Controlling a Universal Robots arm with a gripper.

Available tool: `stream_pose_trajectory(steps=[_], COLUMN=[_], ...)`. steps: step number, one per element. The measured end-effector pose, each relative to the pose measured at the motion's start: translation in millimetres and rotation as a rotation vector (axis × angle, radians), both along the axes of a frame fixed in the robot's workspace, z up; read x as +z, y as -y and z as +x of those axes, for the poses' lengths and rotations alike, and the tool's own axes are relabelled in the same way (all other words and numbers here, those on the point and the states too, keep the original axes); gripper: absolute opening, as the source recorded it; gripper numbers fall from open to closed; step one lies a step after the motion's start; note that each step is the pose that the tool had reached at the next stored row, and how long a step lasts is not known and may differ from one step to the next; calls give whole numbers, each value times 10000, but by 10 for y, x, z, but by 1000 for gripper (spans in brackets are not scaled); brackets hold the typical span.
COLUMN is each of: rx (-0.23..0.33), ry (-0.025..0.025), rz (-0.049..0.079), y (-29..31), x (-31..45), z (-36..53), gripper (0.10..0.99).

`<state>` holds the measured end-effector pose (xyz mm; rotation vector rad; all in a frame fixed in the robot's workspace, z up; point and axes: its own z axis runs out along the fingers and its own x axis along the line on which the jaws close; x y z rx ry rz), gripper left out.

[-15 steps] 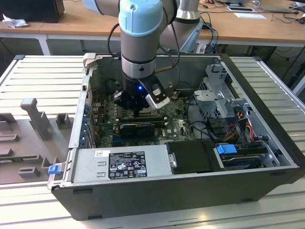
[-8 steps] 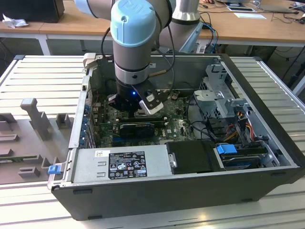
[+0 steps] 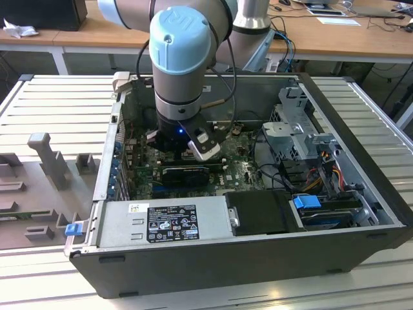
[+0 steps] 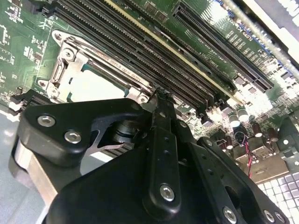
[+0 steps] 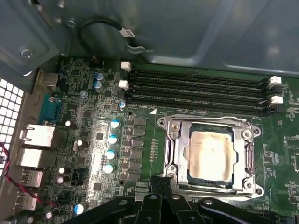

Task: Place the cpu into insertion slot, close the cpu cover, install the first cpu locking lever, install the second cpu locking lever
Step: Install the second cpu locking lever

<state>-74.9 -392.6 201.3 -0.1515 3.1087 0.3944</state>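
Cpu [image 5: 211,154], flat square, pale beige-stained face, sat in insertion slot [image 5: 174,161] under thin silver cpu cover [image 5: 249,151], closed. Four long black memory slots [image 5: 196,91] lay beside it on green motherboard [image 5: 140,140]. Black gripper [image 5: 161,184] hovered at socket edge, jaws pressed together, empty.

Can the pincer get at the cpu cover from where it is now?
Probably yes. The pincer sits right at the edge of the cpu cover, which lies flat over the cpu, with nothing between them.

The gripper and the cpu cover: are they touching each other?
Cannot tell. In the first wrist view the gripper meets the cpu cover at its edge, but no contact or gap shows plainly.
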Motion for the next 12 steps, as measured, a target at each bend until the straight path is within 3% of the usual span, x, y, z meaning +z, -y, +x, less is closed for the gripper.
stream_pose_trajectory(steps=[9,12], rx=[1,1], ry=[1,1], rz=[97,96], y=[0,10], x=[-50,20], z=[0,-1], gripper=[106,106])
